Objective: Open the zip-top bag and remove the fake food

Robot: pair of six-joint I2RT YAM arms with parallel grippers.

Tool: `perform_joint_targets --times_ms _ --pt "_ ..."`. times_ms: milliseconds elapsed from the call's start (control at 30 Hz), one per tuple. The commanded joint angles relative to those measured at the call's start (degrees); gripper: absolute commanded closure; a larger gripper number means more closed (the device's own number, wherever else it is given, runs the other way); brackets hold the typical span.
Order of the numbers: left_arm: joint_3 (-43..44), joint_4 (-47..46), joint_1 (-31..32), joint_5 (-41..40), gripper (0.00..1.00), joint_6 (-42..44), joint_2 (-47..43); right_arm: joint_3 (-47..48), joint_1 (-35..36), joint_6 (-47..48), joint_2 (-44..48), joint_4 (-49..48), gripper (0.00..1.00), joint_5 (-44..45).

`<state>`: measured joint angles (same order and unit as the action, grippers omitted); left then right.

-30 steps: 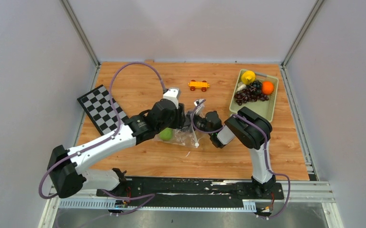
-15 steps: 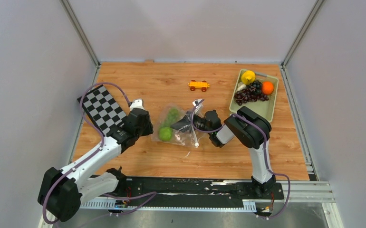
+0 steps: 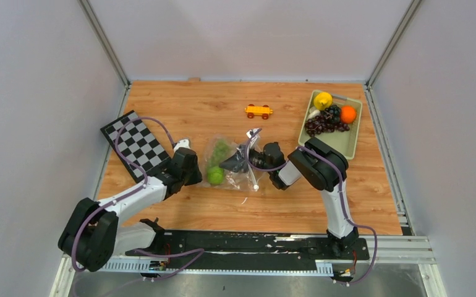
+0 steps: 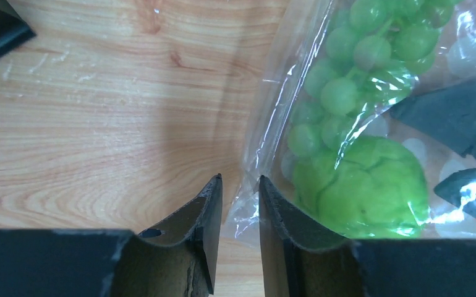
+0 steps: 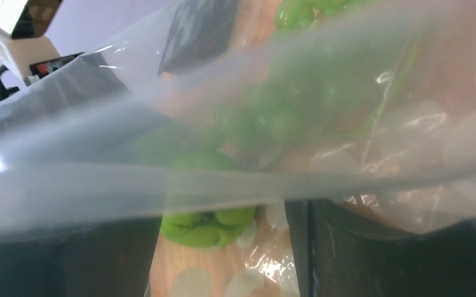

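Observation:
The zip-top bag [image 3: 238, 176] lies in the middle of the table, its mouth toward the right. Inside it are fake food pieces: a green grape bunch [image 3: 222, 150] [image 4: 359, 49] and a round green leafy piece [image 3: 216, 176] [image 4: 362, 185]. My left gripper [image 3: 193, 170] [image 4: 240, 185] is low at the bag's left edge. Its jaws stand a narrow gap apart, with the bag's crinkled corner [image 4: 248, 210] between them. My right gripper [image 3: 232, 164] [image 5: 220, 238] reaches in through the bag's mouth and is open, fingers [image 5: 378, 253] spread under the white zip strip [image 5: 161, 192]. The green leafy piece [image 5: 208, 226] lies ahead of them.
A pale green tray [image 3: 347, 145] at the back right holds a lemon [image 3: 323, 99], an orange [image 3: 348, 114], purple grapes [image 3: 323, 124] and a white mushroom [image 3: 313, 113]. An orange-yellow toy car [image 3: 258, 111] sits behind the bag. A checkerboard [image 3: 133, 141] lies at the left.
My left arm drew back from over the bag to the left, then came in low at the bag's left edge with its jaws narrowing. The right jaws spread wider inside the bag.

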<state>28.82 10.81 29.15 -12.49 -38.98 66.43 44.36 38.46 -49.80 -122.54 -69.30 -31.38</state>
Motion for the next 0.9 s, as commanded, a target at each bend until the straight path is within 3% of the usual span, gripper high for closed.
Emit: perform_joint_targets --times_ms 0,400,667,867 --pt "-1.8 -5.0 -0.3 0.9 0.66 -1.9 2.0 2.5 0.7 0.8 -2.1 -1.1 0.29 -2.5" --pt "-2.8 -12.0 -0.3 4.6 0.75 -2.2 11.3 5.7 2.4 3.5 -2.6 4.8 0.27 -5.6" --pt "-3.2 -13.5 -0.2 4.3 0.87 -2.6 13.7 7.1 2.4 14.7 2.2 20.9 0.25 -7.9" --pt "-3.0 -13.7 -0.2 4.2 0.91 -2.5 14.2 7.5 2.4 16.3 1.9 22.9 0.27 -6.5"
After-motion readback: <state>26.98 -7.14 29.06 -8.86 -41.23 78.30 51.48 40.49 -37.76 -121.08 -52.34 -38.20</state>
